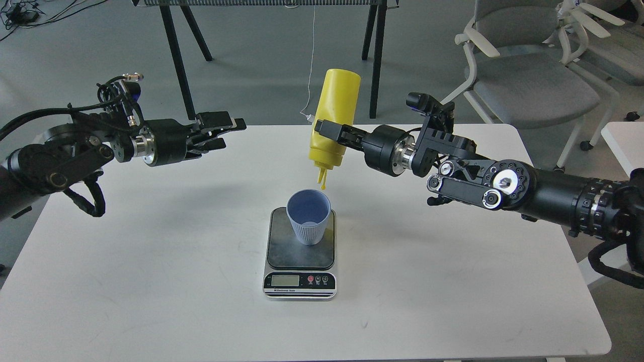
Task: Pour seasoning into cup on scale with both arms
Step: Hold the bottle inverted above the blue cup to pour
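Note:
The light blue ribbed cup (pixel 308 217) stands upright on the dark platform of the scale (pixel 300 251), which lies mid-table. My right gripper (pixel 329 133) is shut on the yellow seasoning bottle (pixel 334 116) and holds it upside down, nozzle pointing down just above the cup's far right rim. The small tethered cap hangs beside the nozzle. My left gripper (pixel 224 131) hovers over the table's far left, fingers apart and empty, well away from the cup.
The white table (pixel 151 261) carries only the scale and cup. Black stand legs (pixel 176 55) rise behind the table's far edge. Grey office chairs (pixel 523 80) stand at the back right. A second white table edge (pixel 624 141) shows at far right.

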Controlling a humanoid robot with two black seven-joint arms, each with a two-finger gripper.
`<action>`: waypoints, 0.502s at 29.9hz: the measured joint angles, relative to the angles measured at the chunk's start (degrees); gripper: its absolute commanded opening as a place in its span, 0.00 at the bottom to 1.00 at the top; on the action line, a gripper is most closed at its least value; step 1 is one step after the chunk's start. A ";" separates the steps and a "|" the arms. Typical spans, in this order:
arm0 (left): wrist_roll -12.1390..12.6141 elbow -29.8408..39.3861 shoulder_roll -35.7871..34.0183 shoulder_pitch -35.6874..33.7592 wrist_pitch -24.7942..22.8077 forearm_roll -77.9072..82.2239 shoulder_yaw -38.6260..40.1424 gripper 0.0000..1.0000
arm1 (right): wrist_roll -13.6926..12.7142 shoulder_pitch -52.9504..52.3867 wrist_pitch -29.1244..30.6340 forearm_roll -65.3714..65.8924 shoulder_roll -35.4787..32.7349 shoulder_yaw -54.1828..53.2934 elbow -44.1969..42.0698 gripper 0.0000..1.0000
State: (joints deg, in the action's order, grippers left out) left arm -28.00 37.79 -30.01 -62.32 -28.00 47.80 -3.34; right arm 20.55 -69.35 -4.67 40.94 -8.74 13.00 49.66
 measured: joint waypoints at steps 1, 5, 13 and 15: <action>0.00 0.00 -0.13 0.00 0.00 0.00 0.00 0.88 | -0.03 0.05 0.00 0.01 0.54 0.29 -0.12 0.01; 0.00 0.00 -0.75 0.29 0.00 0.00 0.00 0.89 | -0.08 0.29 0.01 0.01 2.69 0.83 -1.43 0.01; 0.00 0.00 -1.25 0.91 -0.01 0.00 0.00 0.90 | -0.08 0.53 0.01 0.02 4.23 0.92 -3.10 0.01; 0.00 0.00 -1.27 0.95 -0.01 0.01 0.00 0.90 | -0.08 0.59 0.01 0.02 4.25 0.96 -3.40 0.01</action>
State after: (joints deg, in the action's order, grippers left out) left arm -28.00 37.79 -31.28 -61.37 -28.01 47.81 -3.34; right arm 20.47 -68.76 -4.65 40.96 -4.49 13.96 46.26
